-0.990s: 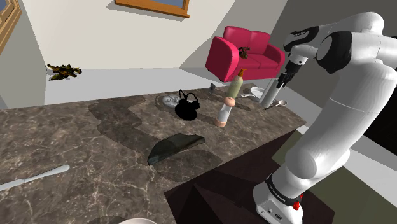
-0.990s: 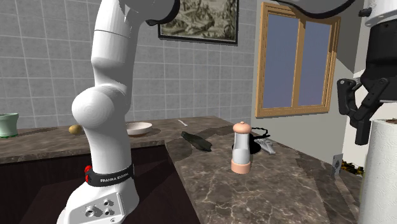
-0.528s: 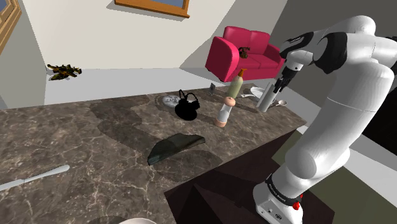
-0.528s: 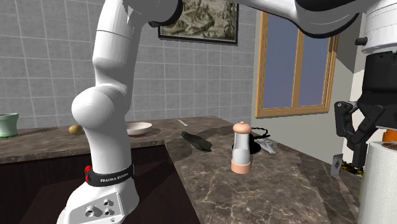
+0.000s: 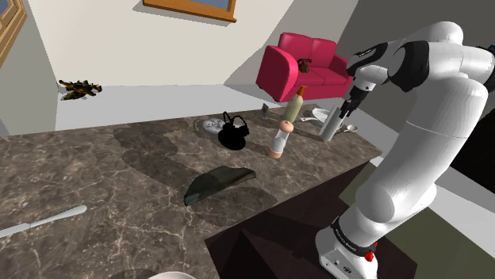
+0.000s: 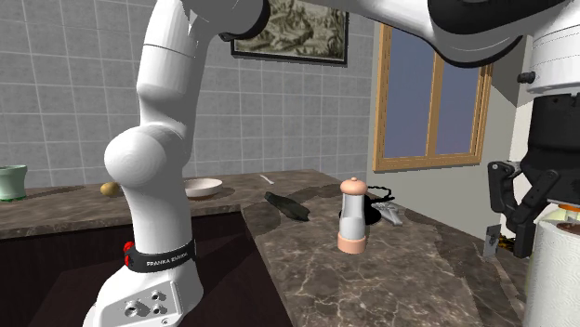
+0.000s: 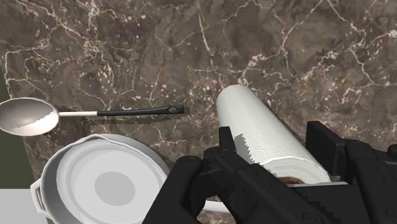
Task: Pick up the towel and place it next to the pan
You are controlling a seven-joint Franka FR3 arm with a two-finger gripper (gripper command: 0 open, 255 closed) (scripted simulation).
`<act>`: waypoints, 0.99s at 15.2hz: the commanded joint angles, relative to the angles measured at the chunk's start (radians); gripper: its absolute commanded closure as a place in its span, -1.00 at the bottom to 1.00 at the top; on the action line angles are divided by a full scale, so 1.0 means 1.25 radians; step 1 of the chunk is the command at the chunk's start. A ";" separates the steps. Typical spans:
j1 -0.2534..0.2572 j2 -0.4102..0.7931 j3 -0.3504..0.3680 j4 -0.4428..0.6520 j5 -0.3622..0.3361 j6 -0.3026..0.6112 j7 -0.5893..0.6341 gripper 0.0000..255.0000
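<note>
The towel is a white paper towel roll [image 7: 267, 137] standing upright on the dark marble counter [image 7: 127, 38]. My black gripper [image 7: 277, 141] is shut on the roll's top end, one finger on each side of it. Beside the roll sits the white lidded pan [image 7: 95, 184]. In the shoulder view the gripper [image 5: 347, 107] reaches down onto the roll [image 5: 330, 128] near the counter's far right corner. In the second exterior view the gripper [image 6: 532, 215] sits over the roll [image 6: 555, 279] at that view's right edge.
A metal spoon [image 7: 28, 116] with a black handle lies by the pan. A pepper mill [image 5: 278, 141], a black object [image 5: 232, 133], a green bottle [image 5: 296, 103] and a dark green cloth [image 5: 216, 181] stand further along the counter. The counter edge runs close to the roll.
The gripper has come down with the roll and still sits around its top end. The roll has been lowered onto the counter.
</note>
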 commanded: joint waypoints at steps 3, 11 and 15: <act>0.000 0.000 0.000 0.000 0.000 0.000 0.000 -1.00; 0.008 -0.034 -0.009 0.066 -0.029 -0.091 0.019 -1.00; 0.008 -0.034 -0.009 0.066 -0.029 -0.091 0.019 -1.00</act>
